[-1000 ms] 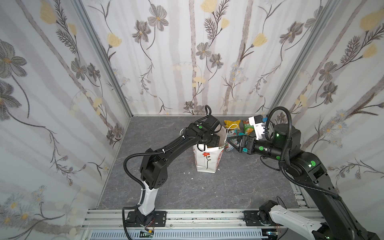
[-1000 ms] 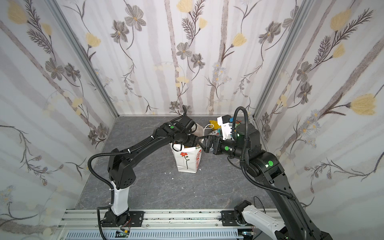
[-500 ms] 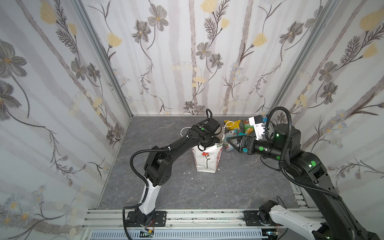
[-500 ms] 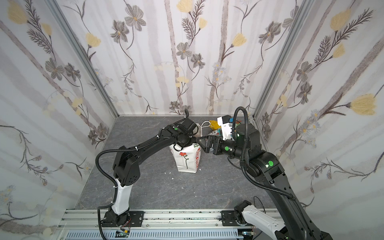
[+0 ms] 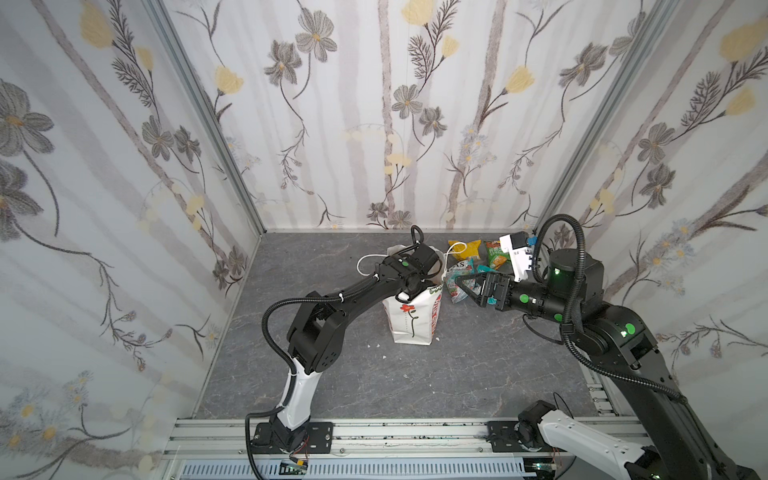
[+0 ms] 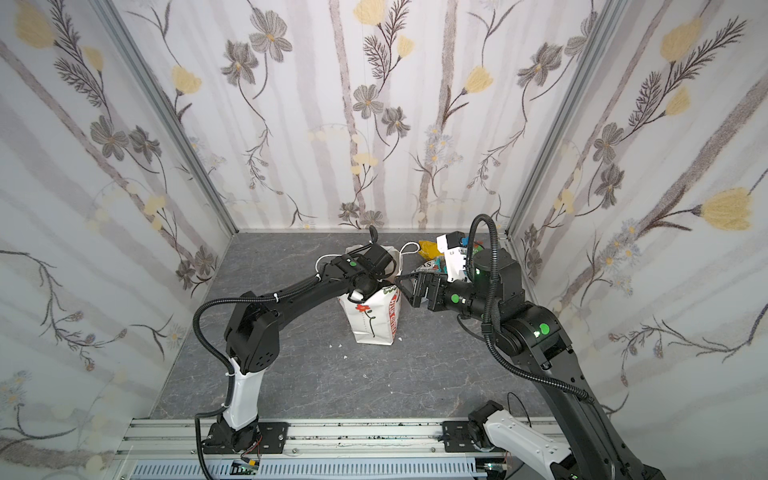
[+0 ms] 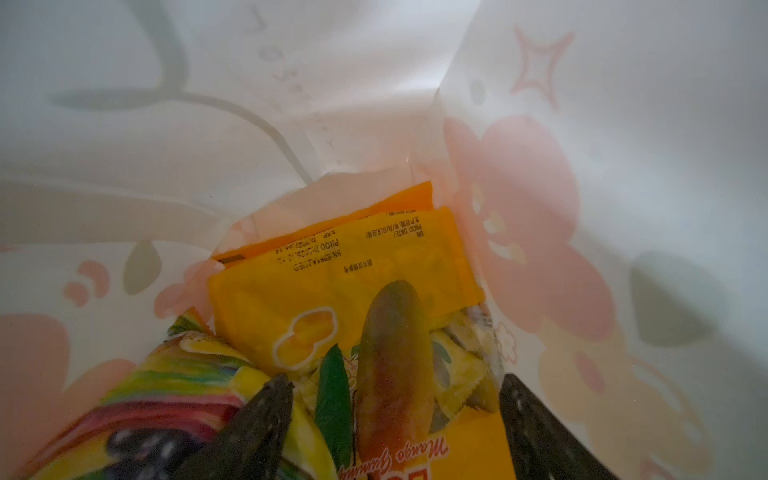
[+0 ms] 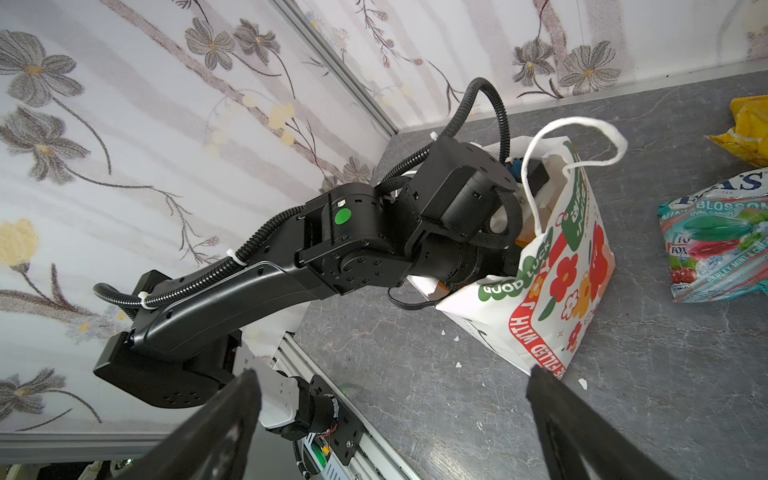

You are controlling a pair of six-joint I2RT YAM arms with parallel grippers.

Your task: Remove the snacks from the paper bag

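Surroundings: We looked down on a grey marbled tabletop (image 5: pixel 457 374) walled on three sides by flowered panels, with a metal rail (image 5: pixel 374 432) along its front edge.
Paper bag: The paper bag (image 5: pixel 411 320) stood upright near the middle, somewhat toward the back wall. Its long axis was vertical, its mouth was up and its red-flower face was turned to the rail. Both top views showed it (image 6: pixel 374 320).
Left tool: We saw the left arm bent over the bag's mouth with the left tool (image 7: pixel 395 380) down inside, hidden in both top views. Its wrist view showed the jaws released and spread wide, clamping nothing.
Snacks inside: An orange mango packet (image 7: pixel 345 291) lay between and beyond the two fingers. Its long axis ran in line with the tool's reach, and its date-stamped end pointed away toward the bag's bottom. A rainbow-striped packet (image 7: pixel 174 395) lay beside it, partly under one finger (image 7: pixel 266 415).
Snacks outside: A yellow packet (image 5: pixel 467 248), a green-and-red packet (image 5: pixel 494 255) and a teal packet (image 8: pixel 715 245) lay flat on the tabletop between the bag and the back right corner.
Right tool: The right tool (image 5: pixel 467 289) hovered just beside the bag's right side, apart from it and near the teal packet. It pointed at the bag with jaws released at full spread, empty.
Room: We found the bag's white walls close around the left tool. Open tabletop stretched in front of the bag and to its left. A few white crumbs (image 5: pixel 376 345) lay near its front base.
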